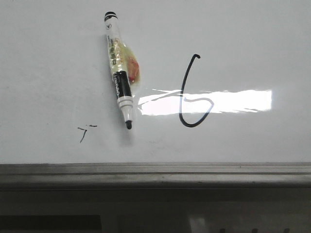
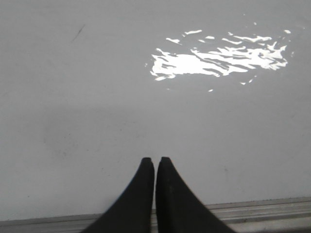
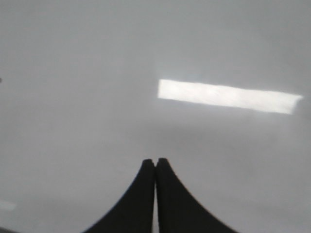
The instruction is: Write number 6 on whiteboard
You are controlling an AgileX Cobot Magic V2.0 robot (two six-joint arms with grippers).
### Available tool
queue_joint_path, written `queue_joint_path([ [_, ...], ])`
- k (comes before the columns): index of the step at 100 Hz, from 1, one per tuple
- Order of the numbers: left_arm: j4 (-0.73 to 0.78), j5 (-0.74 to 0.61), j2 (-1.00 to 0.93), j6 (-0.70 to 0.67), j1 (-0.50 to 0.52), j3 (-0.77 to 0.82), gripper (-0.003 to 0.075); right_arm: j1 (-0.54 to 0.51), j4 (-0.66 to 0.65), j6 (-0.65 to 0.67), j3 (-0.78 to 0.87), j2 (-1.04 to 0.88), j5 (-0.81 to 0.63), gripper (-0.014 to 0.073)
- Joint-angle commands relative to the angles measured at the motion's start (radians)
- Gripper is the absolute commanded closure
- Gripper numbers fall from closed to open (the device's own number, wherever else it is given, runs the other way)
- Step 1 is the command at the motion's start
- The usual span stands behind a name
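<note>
Both grippers, left (image 2: 154,162) and right (image 3: 155,162), are pinched closed on nothing above bare whiteboard (image 1: 243,43). The marker (image 1: 120,73) lies uncapped just beside the number 6 (image 1: 192,94), which looks finished. Judged from this, withdraw clear, avoiding marker and wet ink.

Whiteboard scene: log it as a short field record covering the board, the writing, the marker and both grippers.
board: whiteboard, glossy white, flat, with a bright glare strip
ledge: grey metal ledge along the near edge
writing: number 6 in black, complete, its loop crossing the glare
other mark: small scribble to the left of the marker's tip
marker: lying loose on the board, uncapped, tip toward the ledge, left of the 6
left gripper: fingers shut, holding nothing
right gripper: fingers shut, holding nothing
</note>
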Motion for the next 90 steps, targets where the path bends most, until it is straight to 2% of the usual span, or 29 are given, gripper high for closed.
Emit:
queue_joint_path([
  [1,-0.005,-0.082,0.011,-0.011,0.003,0.021,0.0741,-0.124,0.019,0.003,0.036,0.022,-0.179,0.0636],
  [10,-0.005,-0.082,0.011,-0.011,0.003,0.021,0.0741,-0.210,0.019,0.003,0.085,0.022,-0.190,0.0636],
  [18,-0.005,-0.082,0.011,-0.011,0.003,0.021,0.0741,-0.237,0.019,0.003,0.127,0.022,-0.192,0.0636],
  [56,-0.005,-0.082,0.011,-0.011,0.003,0.021,0.0741,-0.237,0.019,0.003,0.128,-0.063,0.053,0.0636],
  [90,-0.005,-0.082,0.011,-0.011,0.003,0.021,0.0741,-0.237,0.019,0.003,0.128,-0.063,0.046,0.0636],
])
